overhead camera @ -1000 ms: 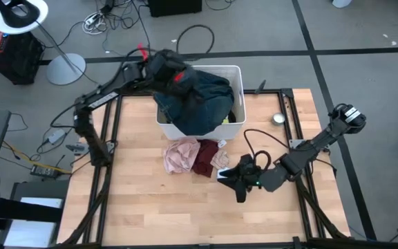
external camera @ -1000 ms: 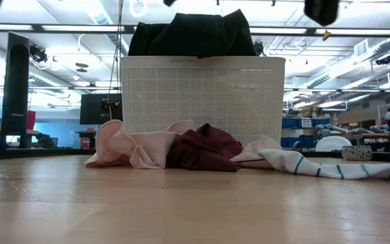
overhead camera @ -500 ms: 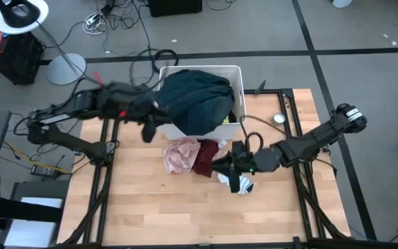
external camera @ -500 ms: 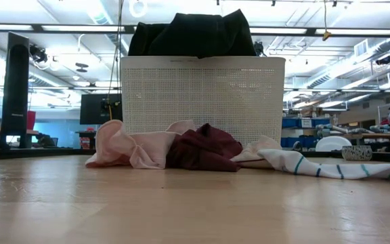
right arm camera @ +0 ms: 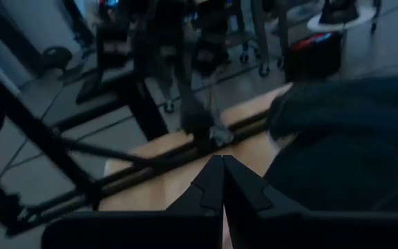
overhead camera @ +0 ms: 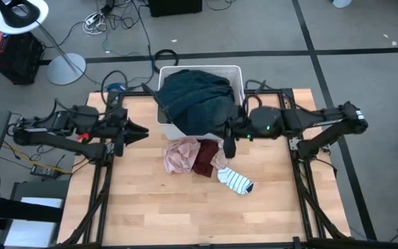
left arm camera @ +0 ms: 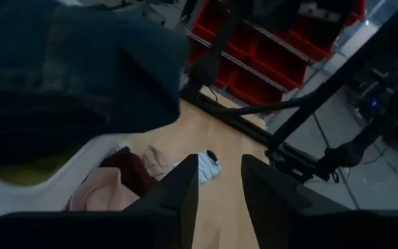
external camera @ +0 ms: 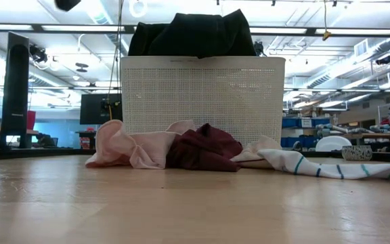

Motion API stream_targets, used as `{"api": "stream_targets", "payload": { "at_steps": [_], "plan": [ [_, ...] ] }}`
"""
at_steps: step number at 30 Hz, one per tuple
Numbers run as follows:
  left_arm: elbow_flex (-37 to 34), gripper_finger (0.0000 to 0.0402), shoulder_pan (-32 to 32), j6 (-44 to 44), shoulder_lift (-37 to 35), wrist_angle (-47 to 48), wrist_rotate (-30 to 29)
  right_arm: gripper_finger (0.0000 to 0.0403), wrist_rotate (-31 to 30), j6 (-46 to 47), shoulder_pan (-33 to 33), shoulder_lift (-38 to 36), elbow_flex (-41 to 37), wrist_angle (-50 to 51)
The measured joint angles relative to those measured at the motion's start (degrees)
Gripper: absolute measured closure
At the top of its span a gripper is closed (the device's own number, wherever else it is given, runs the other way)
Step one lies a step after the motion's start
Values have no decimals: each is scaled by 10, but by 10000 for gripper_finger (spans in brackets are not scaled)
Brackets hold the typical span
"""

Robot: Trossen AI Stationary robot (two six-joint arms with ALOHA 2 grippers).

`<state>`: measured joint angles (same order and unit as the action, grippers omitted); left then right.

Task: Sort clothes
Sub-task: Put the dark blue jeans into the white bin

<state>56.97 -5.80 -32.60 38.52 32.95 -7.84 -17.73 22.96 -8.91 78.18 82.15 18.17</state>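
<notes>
A white bin (overhead camera: 235, 75) stands at the table's far middle, heaped with dark navy and green clothes (overhead camera: 195, 97) that hang over its near rim. In front of it on the wood lie a pale pink piece (overhead camera: 178, 156), a maroon piece (overhead camera: 203, 160) and a white striped sock (overhead camera: 238, 182). My left gripper (overhead camera: 142, 131) hovers left of the bin, open and empty, pointing at it (left arm camera: 220, 173). My right gripper (overhead camera: 225, 144) hovers at the bin's near right corner, shut and empty (right arm camera: 221, 166).
Black frame rails (overhead camera: 296, 149) run along the table's left and right sides. A small round metal object (overhead camera: 278, 119) sits at the far right. The near half of the table (overhead camera: 185, 214) is bare wood. A floor lamp (overhead camera: 54, 55) stands off the table.
My left gripper has drawn back from above the bin toward the table's left edge and sunk. My right gripper has risen from over the striped sock and gone toward the bin's near right corner, rolling and shutting on nothing. The sock lies uncovered on the wood.
</notes>
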Motion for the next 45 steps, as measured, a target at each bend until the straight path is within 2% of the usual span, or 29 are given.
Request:
{"api": "stream_targets", "payload": {
  "at_steps": [4,7,10,14,18,24,34,45],
  "plan": [
    [-37,287,-4,-6,-44,4,-14,401,26,-24,34,38,64,46],
    [-50,287,-4,10,-64,14,-16,401,55,-41,55,99,145,127],
    [-56,287,-4,29,-73,29,-26,401,60,-61,74,169,240,205],
    [-56,287,-4,58,-73,39,-37,402,60,-82,105,248,358,261],
    [-56,287,-3,84,-73,40,-38,402,80,-87,145,308,433,315],
    [-56,287,-3,68,-73,38,-39,402,143,-77,202,364,447,344],
    [-56,287,-3,48,-73,38,-18,402,134,-46,283,450,448,518],
    [-56,286,-3,6,-72,38,-1,403,192,-51,326,529,449,519]
  ]
}}
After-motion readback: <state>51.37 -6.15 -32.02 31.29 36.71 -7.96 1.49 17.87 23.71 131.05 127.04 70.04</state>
